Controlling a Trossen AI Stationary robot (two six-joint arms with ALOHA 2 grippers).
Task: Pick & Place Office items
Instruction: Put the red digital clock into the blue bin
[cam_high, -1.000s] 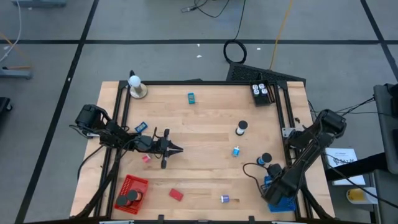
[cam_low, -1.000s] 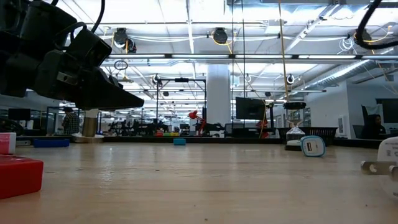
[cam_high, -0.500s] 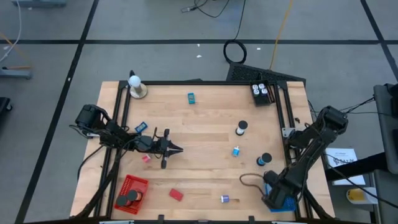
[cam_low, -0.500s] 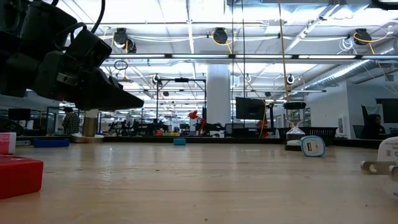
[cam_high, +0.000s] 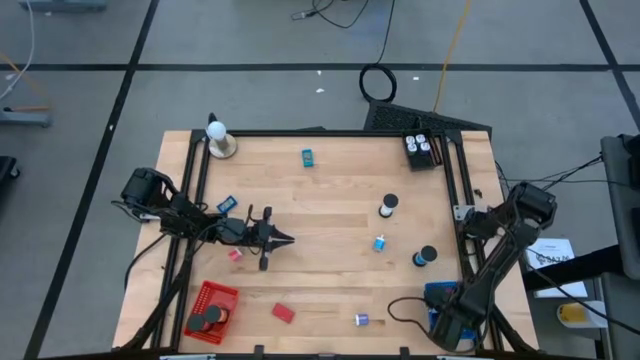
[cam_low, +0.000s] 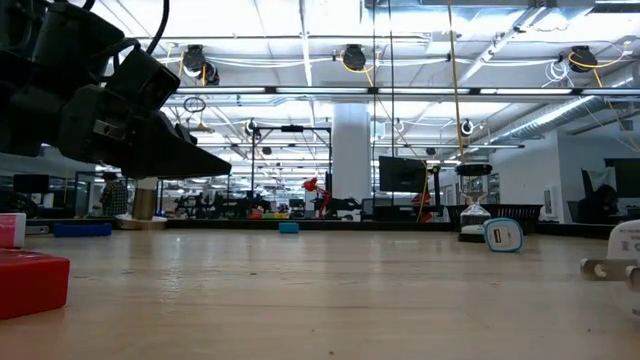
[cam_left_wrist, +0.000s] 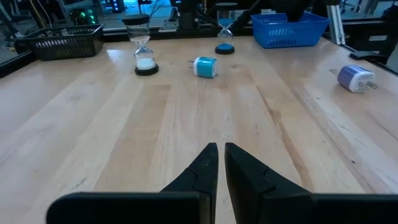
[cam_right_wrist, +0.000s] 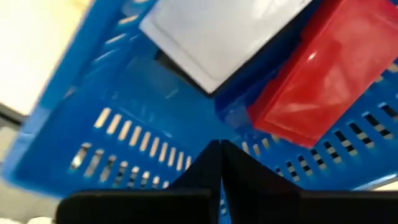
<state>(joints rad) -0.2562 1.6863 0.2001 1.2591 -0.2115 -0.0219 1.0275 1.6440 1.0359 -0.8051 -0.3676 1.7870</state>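
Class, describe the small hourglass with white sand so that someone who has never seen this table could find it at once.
Start at the black mesh basket in the table's far right corner, then come toward the table's middle. The first upright piece you meet is the white hourglass, with black round caps. Its neighbour, the blue hourglass, stands nearer the blue basket and holds blue sand instead of white.

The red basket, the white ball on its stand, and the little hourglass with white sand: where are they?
red basket (cam_high: 212, 300): high view, on its mesh floor.
white ball (cam_high: 215, 130): high view, on the ball's top.
hourglass with white sand (cam_left_wrist: 145, 56): left wrist view, on its glass waist.
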